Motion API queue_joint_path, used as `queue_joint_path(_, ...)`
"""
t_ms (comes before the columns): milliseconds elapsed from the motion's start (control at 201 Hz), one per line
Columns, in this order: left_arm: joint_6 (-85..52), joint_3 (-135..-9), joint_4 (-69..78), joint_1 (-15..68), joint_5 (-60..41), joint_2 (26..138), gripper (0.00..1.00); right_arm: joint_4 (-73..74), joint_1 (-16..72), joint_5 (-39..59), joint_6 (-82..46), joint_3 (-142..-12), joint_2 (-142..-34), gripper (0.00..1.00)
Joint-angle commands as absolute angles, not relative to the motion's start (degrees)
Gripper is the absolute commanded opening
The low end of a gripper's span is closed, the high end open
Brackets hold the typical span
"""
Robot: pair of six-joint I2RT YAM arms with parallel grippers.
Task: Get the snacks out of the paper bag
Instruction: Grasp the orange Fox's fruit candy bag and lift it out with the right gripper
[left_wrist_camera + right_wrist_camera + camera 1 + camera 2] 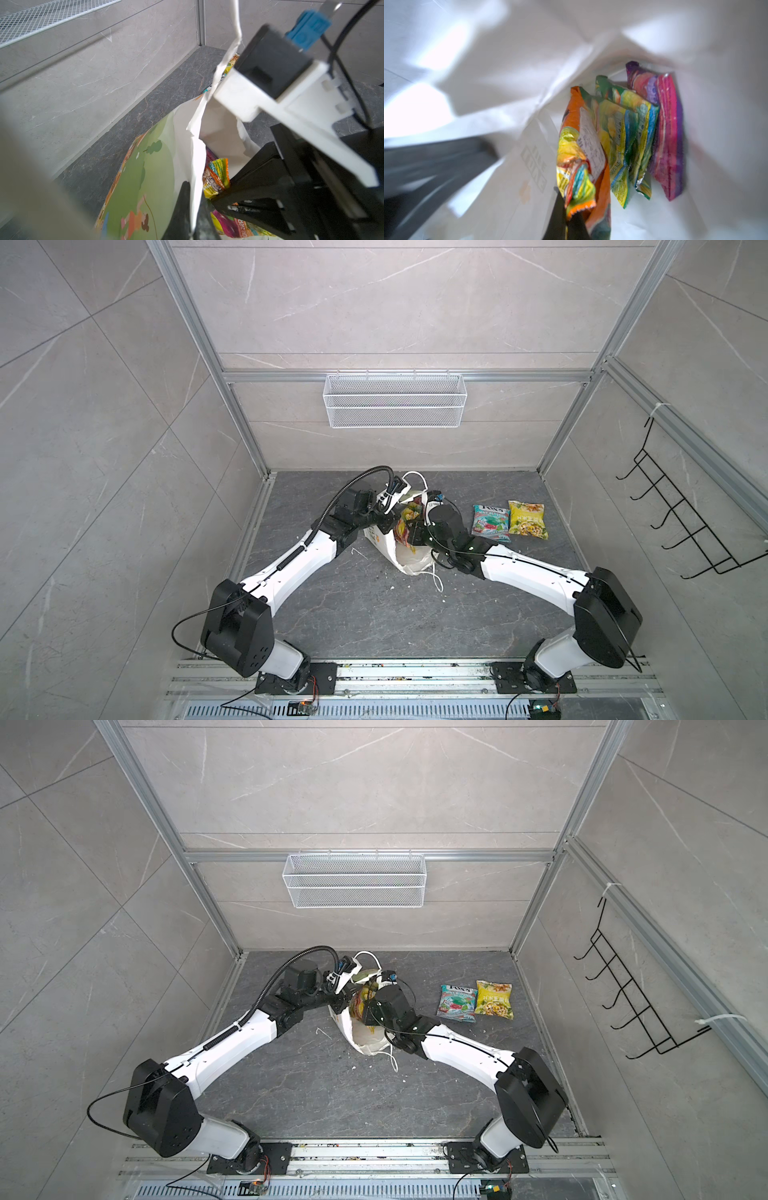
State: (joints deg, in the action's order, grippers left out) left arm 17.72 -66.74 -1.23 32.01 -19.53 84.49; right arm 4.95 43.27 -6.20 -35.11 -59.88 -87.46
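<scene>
Sitting on the dark floor [374, 622], the paper bag [409, 562] has its rim pinched by the left gripper [194, 209]. The right gripper [568, 222] is inside it, clamped on the orange packet [574, 104]; the two yellow-green packets [625, 133] and purple packet [666, 135] lie alongside. Outside, right of the bag, the teal packet [491, 522] and yellow packet [528, 519] lie side by side.

— What lay inside the paper bag [500, 97]?
— 4, side by side: an orange-red packet [577, 133], two yellow-green packets [627, 141], a purple packet [666, 135].
— And the right hand [569, 220]?
— Its dark fingers [558, 216] pinched the orange-red packet's crimped edge.
</scene>
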Motion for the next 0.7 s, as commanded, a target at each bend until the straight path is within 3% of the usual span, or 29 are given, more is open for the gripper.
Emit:
queue_joint_path(0, 17.01, -68.54, -0.18, 32.35, -20.24, 84.11, 0.00, 5.71, 43.16, -5.78, -31.73, -59.16, -83.22, 0.00)
queue_joint_path(692, 15.58, -70.48, -0.21, 32.34, -16.91, 85.67, 0.00, -2.96, 41.16, 1.40, -19.28, -54.14, -63.49, 0.00)
